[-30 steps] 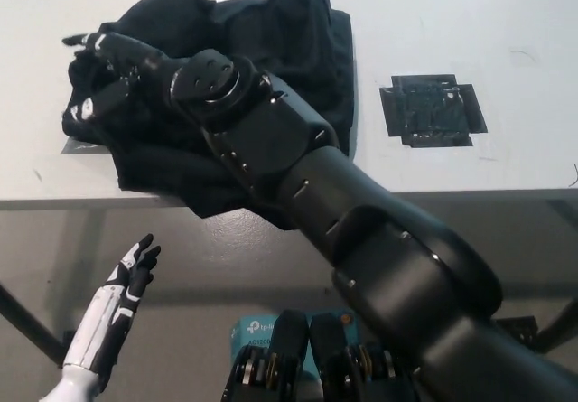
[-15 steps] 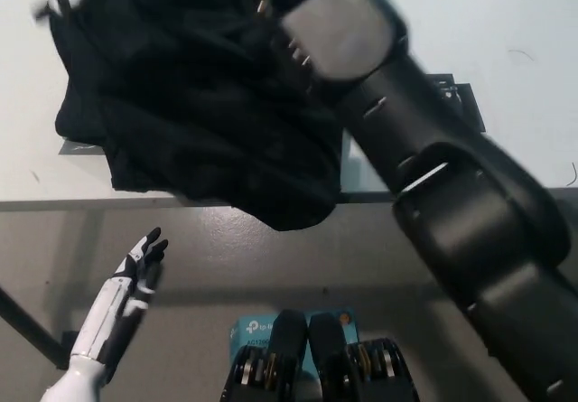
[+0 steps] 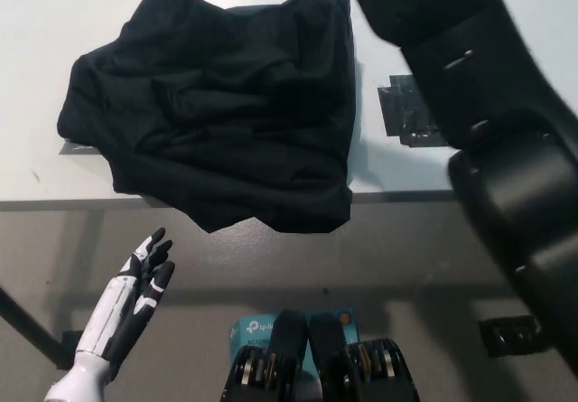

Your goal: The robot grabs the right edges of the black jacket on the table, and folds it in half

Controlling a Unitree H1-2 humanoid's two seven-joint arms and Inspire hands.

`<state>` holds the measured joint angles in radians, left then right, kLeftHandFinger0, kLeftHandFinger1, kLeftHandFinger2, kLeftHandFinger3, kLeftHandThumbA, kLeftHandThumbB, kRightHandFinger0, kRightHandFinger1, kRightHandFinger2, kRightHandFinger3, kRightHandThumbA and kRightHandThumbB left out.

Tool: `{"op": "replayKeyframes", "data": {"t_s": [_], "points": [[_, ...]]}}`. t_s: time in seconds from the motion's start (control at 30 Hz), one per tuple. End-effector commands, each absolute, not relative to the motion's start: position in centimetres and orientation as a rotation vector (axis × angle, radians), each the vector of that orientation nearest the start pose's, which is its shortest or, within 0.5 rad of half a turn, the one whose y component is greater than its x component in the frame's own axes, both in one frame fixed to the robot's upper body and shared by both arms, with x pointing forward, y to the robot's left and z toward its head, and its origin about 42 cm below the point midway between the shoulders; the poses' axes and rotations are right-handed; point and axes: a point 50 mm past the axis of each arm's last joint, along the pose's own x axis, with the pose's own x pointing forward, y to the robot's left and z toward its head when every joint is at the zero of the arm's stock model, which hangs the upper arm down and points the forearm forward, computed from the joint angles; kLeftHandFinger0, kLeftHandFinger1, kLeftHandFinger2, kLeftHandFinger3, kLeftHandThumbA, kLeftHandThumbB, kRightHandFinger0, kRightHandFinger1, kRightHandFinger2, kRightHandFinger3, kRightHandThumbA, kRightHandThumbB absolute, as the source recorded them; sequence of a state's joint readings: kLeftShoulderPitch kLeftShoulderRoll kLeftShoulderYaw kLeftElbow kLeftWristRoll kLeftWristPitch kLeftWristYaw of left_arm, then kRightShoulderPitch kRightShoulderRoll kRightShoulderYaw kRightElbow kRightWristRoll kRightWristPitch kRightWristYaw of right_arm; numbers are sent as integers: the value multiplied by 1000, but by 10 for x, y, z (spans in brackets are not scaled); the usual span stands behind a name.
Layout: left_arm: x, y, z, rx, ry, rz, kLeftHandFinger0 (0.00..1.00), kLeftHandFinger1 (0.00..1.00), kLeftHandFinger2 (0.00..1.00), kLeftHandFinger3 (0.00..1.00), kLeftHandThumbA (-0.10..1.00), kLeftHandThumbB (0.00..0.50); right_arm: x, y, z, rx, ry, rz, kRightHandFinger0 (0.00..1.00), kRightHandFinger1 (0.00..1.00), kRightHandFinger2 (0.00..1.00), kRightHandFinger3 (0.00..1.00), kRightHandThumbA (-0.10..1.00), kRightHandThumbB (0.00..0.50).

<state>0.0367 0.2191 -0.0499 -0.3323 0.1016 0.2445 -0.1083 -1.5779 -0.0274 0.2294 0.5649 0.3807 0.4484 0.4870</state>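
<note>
The black jacket (image 3: 217,113) lies bunched on the white desk (image 3: 72,14), its soft matte fabric creased into irregular folds. Its lower edge hangs over the near edge of the desk. A patch of black tape (image 3: 406,113) is stuck on the desk just right of the jacket. The black right arm (image 3: 488,122) crosses above this patch; its hand is out of frame. The white left hand (image 3: 135,285) rests below the desk edge, fingers extended and apart, holding nothing.
</note>
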Motion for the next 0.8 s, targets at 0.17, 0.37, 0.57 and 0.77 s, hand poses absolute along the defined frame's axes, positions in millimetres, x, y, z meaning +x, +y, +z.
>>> {"op": "replayKeyframes", "data": {"t_s": [0.17,0.37,0.57,0.77], "points": [[275,245,180,312,-108,-182,1000,1000,1000,1000,929,25,386,-45,677,-322,-809,1029,1000,1000,1000,1000,1000,458],[278,252,187,334,-118,-180,1000,1000,1000,1000,985,29,343,-168,661,-396,-971,831,1000,1000,1000,1000,1000,477],[284,254,190,316,-156,-158,1000,1000,1000,1000,982,2,297,-278,581,-416,-984,611,1000,1000,1000,1000,1000,433],[291,259,192,302,-178,-127,1000,1000,1000,1000,1000,8,264,-334,457,-208,-836,380,1000,1000,1000,1000,1000,440]]}}
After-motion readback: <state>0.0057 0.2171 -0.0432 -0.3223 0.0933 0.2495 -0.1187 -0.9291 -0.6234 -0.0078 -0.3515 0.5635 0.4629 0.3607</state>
